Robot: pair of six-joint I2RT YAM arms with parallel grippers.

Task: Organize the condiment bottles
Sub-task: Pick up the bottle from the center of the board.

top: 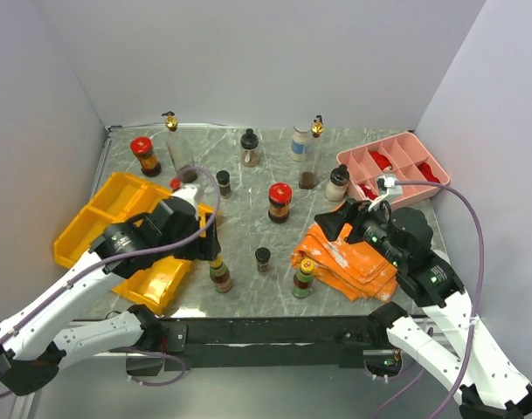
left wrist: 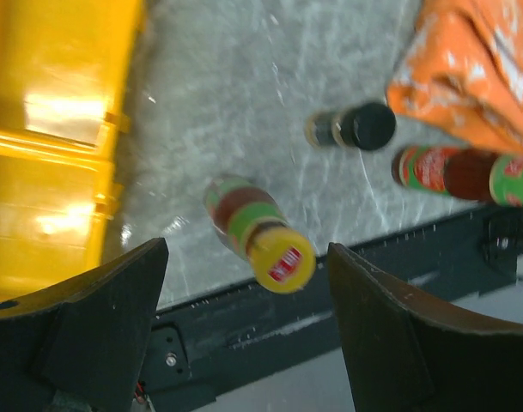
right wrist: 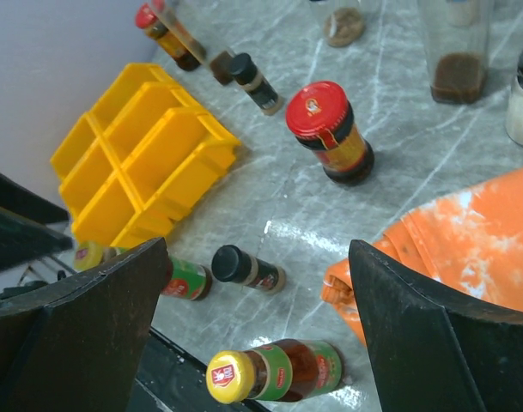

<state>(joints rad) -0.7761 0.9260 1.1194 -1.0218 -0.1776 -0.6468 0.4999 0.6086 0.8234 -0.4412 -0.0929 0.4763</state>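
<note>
About a dozen condiment bottles stand across the marble table. My left gripper [top: 210, 238] is open above a yellow-capped, green-labelled bottle [top: 219, 272]. In the left wrist view that bottle [left wrist: 261, 240] stands between my open fingers [left wrist: 115, 300], untouched. My right gripper [top: 332, 224] is open and empty over the orange cloth's left edge. Its wrist view shows a second yellow-capped bottle [right wrist: 274, 373], a small black-capped bottle [right wrist: 248, 268] and a red-capped jar [right wrist: 330, 133]. Red-capped jars [top: 144, 155] [top: 279, 202] and gold-spout bottles [top: 171, 140] [top: 314, 157] stand farther back.
Yellow plastic bins [top: 117, 218] lie at the left, right beside my left arm. A pink divided tray [top: 392, 166] with red items sits at the back right. A crumpled orange cloth [top: 348, 253] lies front right. The table's dark front rail [left wrist: 347, 283] is just below the left gripper.
</note>
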